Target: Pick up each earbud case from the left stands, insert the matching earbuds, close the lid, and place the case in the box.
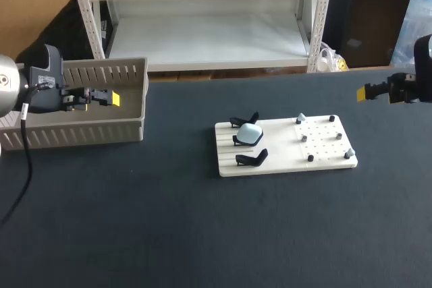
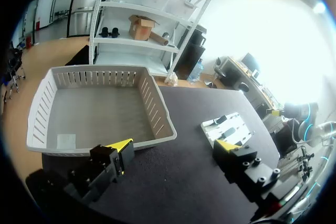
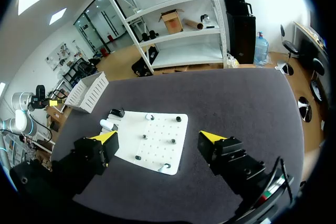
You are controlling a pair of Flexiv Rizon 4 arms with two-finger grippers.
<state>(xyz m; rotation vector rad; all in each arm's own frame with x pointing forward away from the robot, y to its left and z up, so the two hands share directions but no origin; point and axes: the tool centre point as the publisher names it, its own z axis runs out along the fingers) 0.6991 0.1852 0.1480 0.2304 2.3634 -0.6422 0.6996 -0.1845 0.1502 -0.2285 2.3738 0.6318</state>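
**Both grippers open, case on its stand**

Left gripper [image 1: 101, 98]: hangs over the box [image 1: 74, 136], toward the end nearest the board [image 1: 283, 165]. Fingers [image 2: 122, 148] spread wide, holding nothing. Seen from the left wrist, looks out over the box's slatted side wall, with the board beyond it across the dark table [image 1: 202, 234].

Right gripper [image 1: 378, 91]: sits at the far right edge of the table, well apart from the board and level with its back edge. Fingers wide apart here too, nothing between them. Seen from the right wrist, faces the board, with the box far off behind it.

Case [image 1: 250, 133]: pale, rounded, lid shut as far as can be told. Rests on the middle one of three black stands [image 1: 252, 159] on the board's left, ribbed half. Hemmed in by the other two stands, one just behind it and one just in front. Well apart from both grippers.

Earbuds [image 1: 304, 137]: two small pale pieces on the board's right, dotted half, apart from one another.

Box: grey-white, at the table's left rear. Its tall wall stands between the left gripper and the board.
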